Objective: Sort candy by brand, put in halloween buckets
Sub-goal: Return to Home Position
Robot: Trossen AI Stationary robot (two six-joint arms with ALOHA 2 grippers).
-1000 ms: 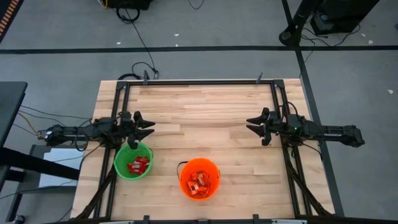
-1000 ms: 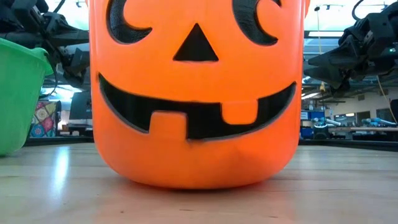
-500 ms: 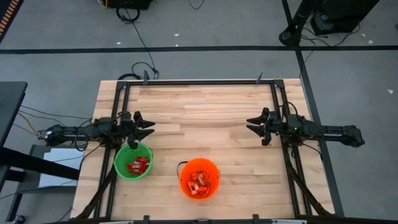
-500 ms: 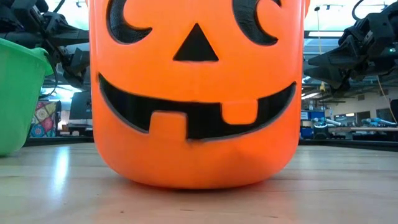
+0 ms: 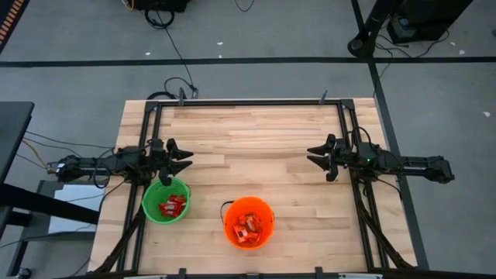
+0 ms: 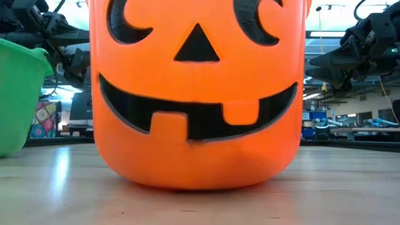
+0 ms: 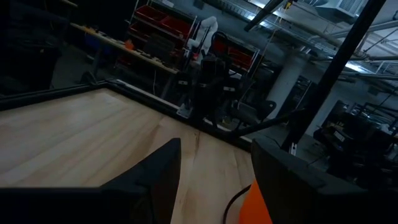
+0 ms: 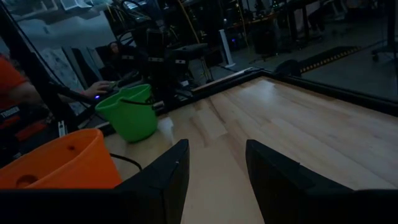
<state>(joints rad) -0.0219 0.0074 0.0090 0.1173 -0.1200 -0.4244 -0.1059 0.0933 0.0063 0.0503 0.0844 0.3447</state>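
The green bucket (image 5: 166, 200) stands on its base near the table's left edge with red candy (image 5: 172, 205) inside. The slightly larger orange bucket (image 5: 249, 222), with a black jack-o'-lantern face (image 6: 197, 81), stands near the front edge and holds red and orange-white candy (image 5: 248, 229). My left gripper (image 5: 186, 160) hovers open just behind the green bucket, pointing level toward the table's middle. My right gripper (image 5: 311, 159) hovers open at the table's right side, pointing level toward the left. Nothing is between either pair of fingers.
A black metal frame (image 5: 248, 102) runs along the table's far, left and right edges. The bare wooden tabletop (image 5: 256, 147) lies between the two grippers. A person's hand (image 8: 99, 89) shows beyond the table's left side in the right wrist view.
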